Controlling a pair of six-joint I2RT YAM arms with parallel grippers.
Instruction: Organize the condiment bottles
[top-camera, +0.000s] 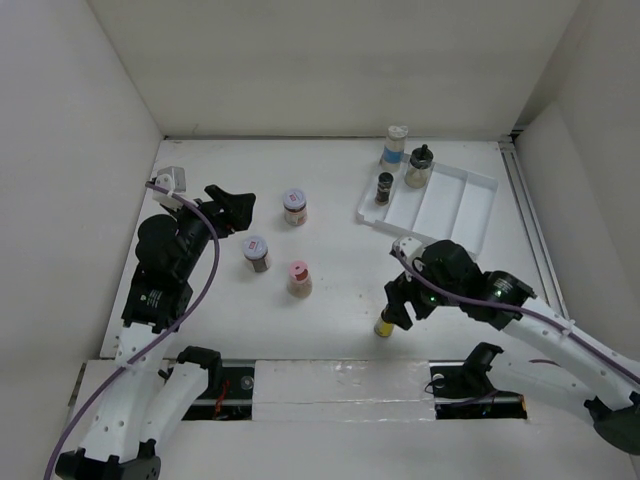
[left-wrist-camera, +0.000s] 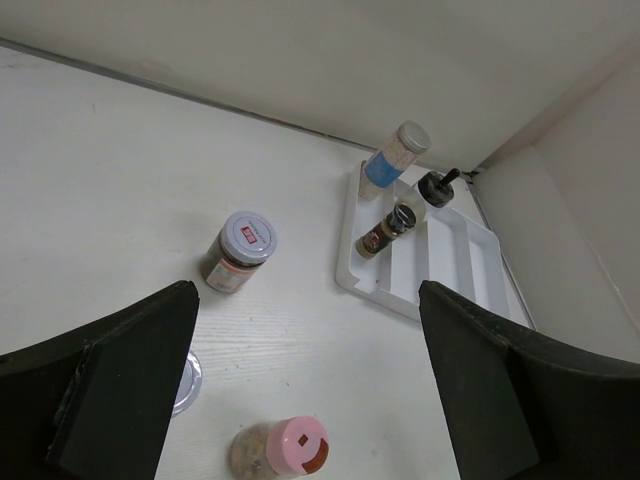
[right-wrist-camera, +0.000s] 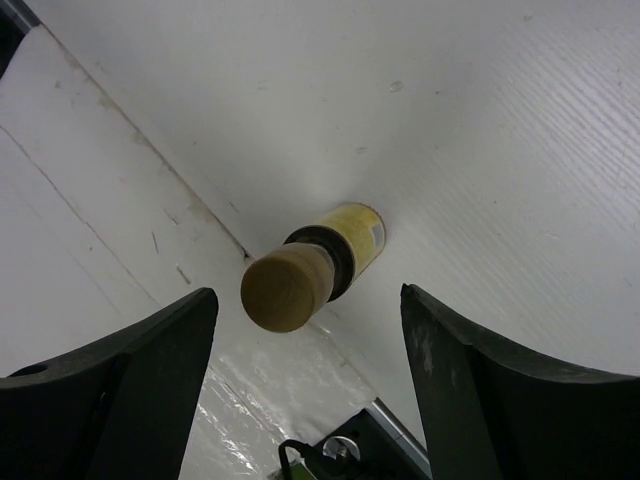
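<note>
A yellow bottle (top-camera: 383, 326) with a tan cap stands near the table's front edge. My right gripper (top-camera: 398, 304) hovers just above it, open and empty. In the right wrist view the bottle (right-wrist-camera: 352, 245) lies between the open fingers (right-wrist-camera: 305, 330), not touched. My left gripper (top-camera: 243, 213) is open and empty at the left. Near it are a purplish-lidded jar (top-camera: 294, 206), a silver-lidded jar (top-camera: 257, 252) and a pink-lidded jar (top-camera: 299, 278). The left wrist view shows the purplish-lidded jar (left-wrist-camera: 238, 250) and the pink-lidded jar (left-wrist-camera: 283, 450) below the open gripper (left-wrist-camera: 307, 300).
A white divided tray (top-camera: 455, 210) sits at the back right. It holds a small dark bottle (top-camera: 384, 187) and a black-capped bottle (top-camera: 418, 166). A blue-labelled bottle (top-camera: 394, 147) stands at its far corner. White walls close in the table.
</note>
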